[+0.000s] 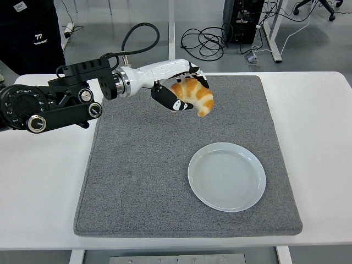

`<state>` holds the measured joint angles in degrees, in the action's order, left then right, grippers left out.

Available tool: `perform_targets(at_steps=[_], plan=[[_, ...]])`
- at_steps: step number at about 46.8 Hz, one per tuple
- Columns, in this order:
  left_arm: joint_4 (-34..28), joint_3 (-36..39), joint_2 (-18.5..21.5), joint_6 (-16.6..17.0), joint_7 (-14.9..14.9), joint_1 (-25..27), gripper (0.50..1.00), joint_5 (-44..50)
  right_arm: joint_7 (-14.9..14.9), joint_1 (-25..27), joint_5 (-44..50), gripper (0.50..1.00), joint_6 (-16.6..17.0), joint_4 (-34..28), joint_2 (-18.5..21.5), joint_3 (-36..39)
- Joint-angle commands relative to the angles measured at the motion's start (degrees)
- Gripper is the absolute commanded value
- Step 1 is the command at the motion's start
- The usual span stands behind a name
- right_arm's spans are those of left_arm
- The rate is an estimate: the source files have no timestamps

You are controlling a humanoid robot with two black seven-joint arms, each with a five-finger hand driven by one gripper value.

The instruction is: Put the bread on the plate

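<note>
Your left hand (179,91) grips the golden-brown croissant (193,94) aloft at upper centre; carry it toward lower right over the round pale-blue plate (226,176), then lower.

Black left arm (49,104) (looping cable on top); white left hand (175,88), black fingertips.

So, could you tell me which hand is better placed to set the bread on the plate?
The left. The left robot hand already grips the bread, held above the mat up and left of the empty plate. The right arm is not in view.
</note>
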<state>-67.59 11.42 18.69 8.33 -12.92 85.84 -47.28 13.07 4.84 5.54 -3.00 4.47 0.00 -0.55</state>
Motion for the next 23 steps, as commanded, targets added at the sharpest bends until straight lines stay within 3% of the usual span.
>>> perform_targets(at_steps=[1, 23], plan=[[0.0, 0.0, -2.1, 0.2, 0.1, 0.4, 0.500, 0.1, 0.0, 0.0, 0.0, 1.000, 0.0, -0.1, 0.0, 0.0], [0.1, 0.4, -13.9, 1.1, 2.0, 0.9, 0.500, 0.1, 0.0, 0.0, 0.0, 1.000, 0.0, 0.0, 0.0, -0.1]])
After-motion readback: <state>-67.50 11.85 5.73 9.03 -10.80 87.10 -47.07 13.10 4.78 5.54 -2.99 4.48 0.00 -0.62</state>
